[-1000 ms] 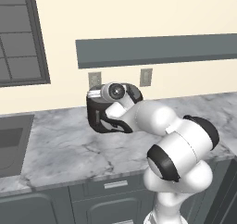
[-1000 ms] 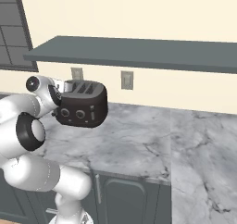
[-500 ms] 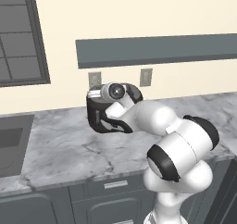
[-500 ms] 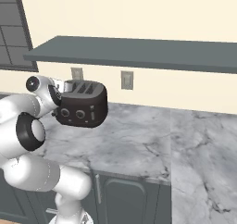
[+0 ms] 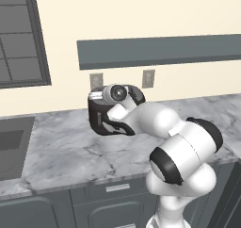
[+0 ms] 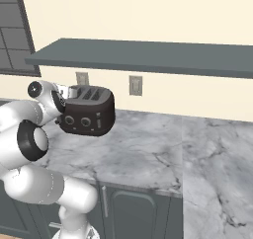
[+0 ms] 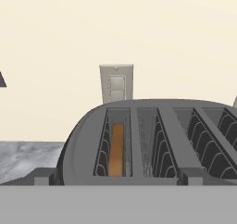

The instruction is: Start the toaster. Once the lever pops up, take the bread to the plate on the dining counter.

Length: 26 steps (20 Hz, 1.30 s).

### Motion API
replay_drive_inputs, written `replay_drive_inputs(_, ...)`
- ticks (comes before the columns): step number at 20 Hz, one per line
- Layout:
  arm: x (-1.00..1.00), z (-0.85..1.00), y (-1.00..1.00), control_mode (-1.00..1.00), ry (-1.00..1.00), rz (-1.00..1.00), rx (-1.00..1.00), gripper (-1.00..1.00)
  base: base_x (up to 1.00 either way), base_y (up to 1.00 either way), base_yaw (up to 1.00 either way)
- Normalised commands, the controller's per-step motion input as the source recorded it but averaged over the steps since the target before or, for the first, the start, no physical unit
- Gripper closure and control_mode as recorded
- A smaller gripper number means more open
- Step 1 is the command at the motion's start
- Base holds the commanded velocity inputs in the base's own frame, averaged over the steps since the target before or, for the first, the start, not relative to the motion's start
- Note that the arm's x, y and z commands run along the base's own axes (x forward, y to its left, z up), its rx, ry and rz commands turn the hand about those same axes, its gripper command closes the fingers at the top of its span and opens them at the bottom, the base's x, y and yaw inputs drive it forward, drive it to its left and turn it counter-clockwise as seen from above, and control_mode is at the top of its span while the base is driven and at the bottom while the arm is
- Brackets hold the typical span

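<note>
The black-brown toaster (image 6: 88, 115) stands on the marble worktop (image 6: 143, 151) near the wall, largely hidden by my arm in the left base view (image 5: 100, 121). My gripper (image 7: 118, 177) hovers just above the toaster's left end, looking along its dark grey slotted top (image 7: 148, 140). Its two fingertips (image 7: 42, 177) stand far apart, open, with nothing between them but the toaster's top below. The bread (image 7: 115, 149) is a tan slice sunk in the nearest slot. The plate and the dining counter are out of view.
Two wall sockets (image 6: 135, 85) (image 6: 82, 78) sit behind the toaster under a long grey shelf (image 6: 148, 55). A sink (image 5: 12, 144) lies in the worktop at the left, below a window (image 5: 19, 34). The worktop runs on to the right (image 6: 217, 149).
</note>
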Motion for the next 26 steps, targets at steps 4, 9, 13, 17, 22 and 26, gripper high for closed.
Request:
replay_drive_inputs(4, 0.00, 0.00, 0.00, -1.00, 0.00, 0.00, 0.00, -1.00, 0.00, 0.00, 0.00)
replay_drive_inputs(9, 0.00, 0.00, 0.00, -1.00, 0.00, 0.00, 0.00, -1.00, 0.00, 0.00, 0.00)
replay_drive_inputs(13, 0.00, 0.00, 0.00, -1.00, 0.00, 0.00, 0.00, -1.00, 0.00, 0.00, 0.00)
replay_drive_inputs(17, 0.00, 0.00, 0.00, -1.00, 0.00, 0.00, 0.00, -1.00, 0.00, 0.00, 0.00)
replay_drive_inputs(22, 0.00, 0.00, 0.00, -1.00, 0.00, 0.00, 0.00, -1.00, 0.00, 0.00, 0.00)
replay_drive_inputs(26, 0.00, 0.00, 0.00, -1.00, 0.00, 0.00, 0.00, -1.00, 0.00, 0.00, 0.00)
